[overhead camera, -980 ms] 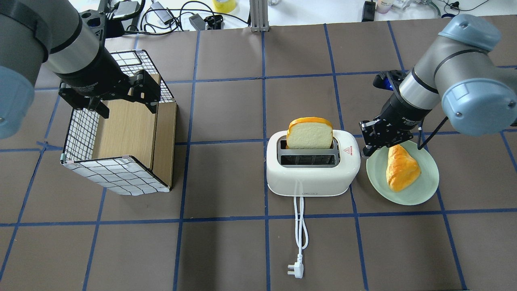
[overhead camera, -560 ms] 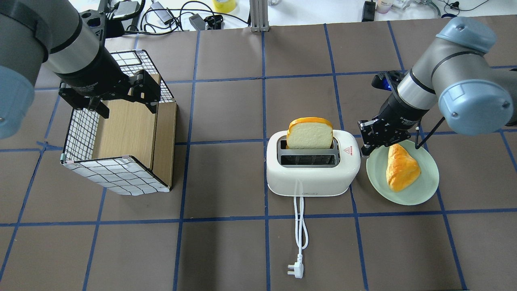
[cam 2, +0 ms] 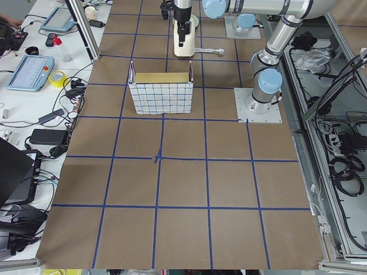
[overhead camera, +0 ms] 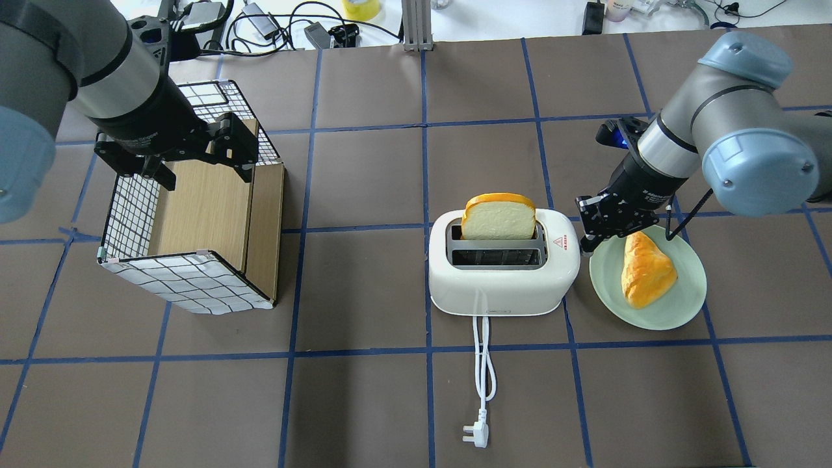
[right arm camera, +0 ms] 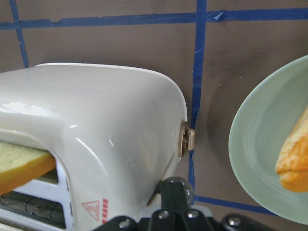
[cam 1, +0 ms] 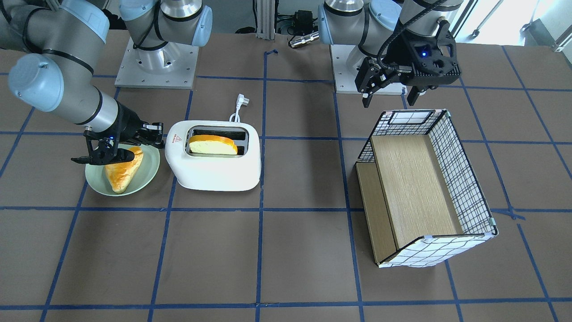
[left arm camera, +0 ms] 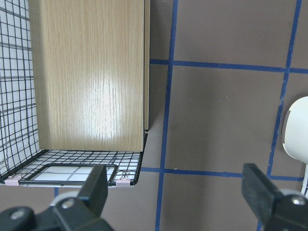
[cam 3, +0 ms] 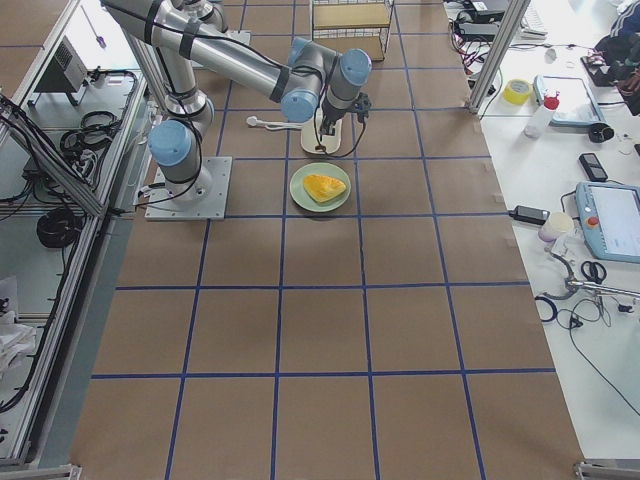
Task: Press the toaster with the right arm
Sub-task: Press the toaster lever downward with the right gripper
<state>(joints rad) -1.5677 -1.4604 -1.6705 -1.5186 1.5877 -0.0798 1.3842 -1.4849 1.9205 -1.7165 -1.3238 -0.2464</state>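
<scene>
The white two-slot toaster stands mid-table and also shows in the front view. A bread slice stands in its far slot. My right gripper is shut, with its tip against the toaster's right end beside the red triangle mark. In the right wrist view the gripper sits just beside the toaster's small tan side lever. My left gripper is open and empty over the wire box, far from the toaster.
A green plate with an orange pastry lies right of the toaster, under my right wrist. The toaster's cord and plug trail toward the near edge. A wire-and-wood box stands at the left.
My right wrist has barely moved, with the tip staying at the toaster's end. The bread slice sits slightly lower in its slot. The left arm has not moved.
</scene>
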